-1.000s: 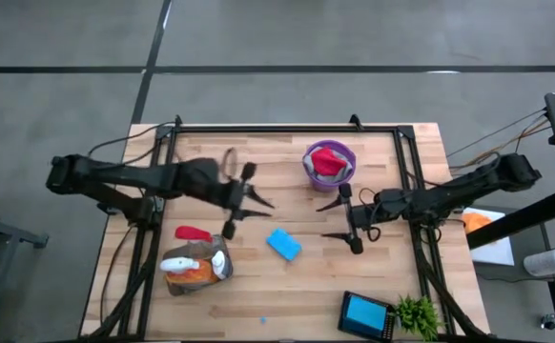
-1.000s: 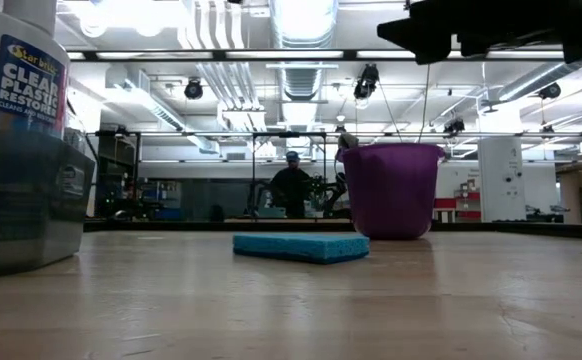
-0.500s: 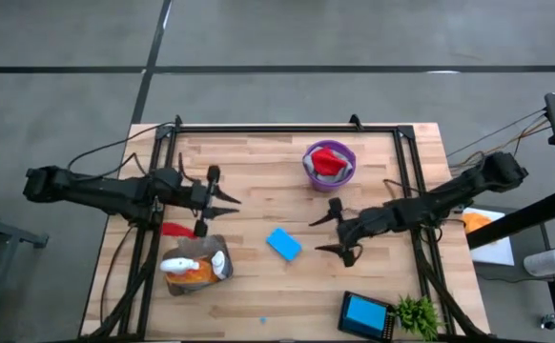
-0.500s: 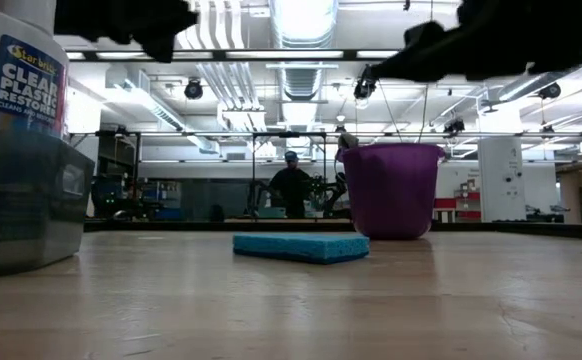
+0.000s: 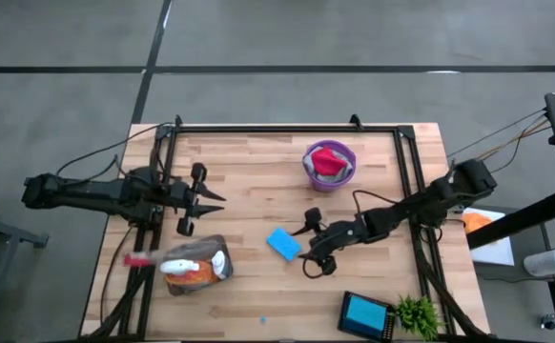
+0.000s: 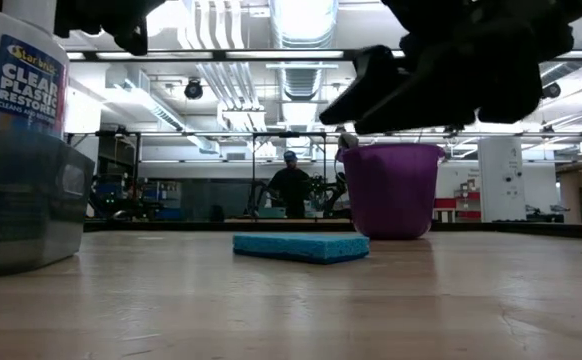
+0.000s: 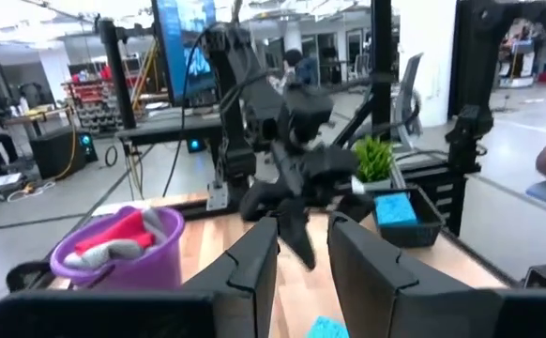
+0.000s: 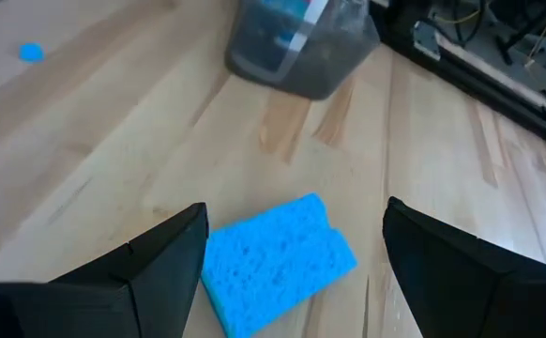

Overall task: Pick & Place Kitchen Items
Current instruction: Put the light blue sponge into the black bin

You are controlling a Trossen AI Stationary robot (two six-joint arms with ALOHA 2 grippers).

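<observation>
The blue sponge (image 8: 275, 258) lies flat between your right gripper's (image 5: 311, 250) spread jaws, probably lined up for grasping; left gripper (image 5: 197, 188) waits, jaws narrowed, apparently empty.

I work in a robotics lab or workshop hall, not a home kitchen. My wooden counter (image 5: 258, 295) stands on a bare grey concrete floor (image 5: 277, 38) and is ringed by a black metal frame (image 5: 287, 127) with cables running off it. Across the room I see exposed ceiling ducts (image 6: 216, 80) and strip lights (image 6: 301, 15), a big monitor (image 7: 184, 42) on a stand, shelving and other black rigs, and a person (image 6: 291, 185) standing at a far workstation
</observation>
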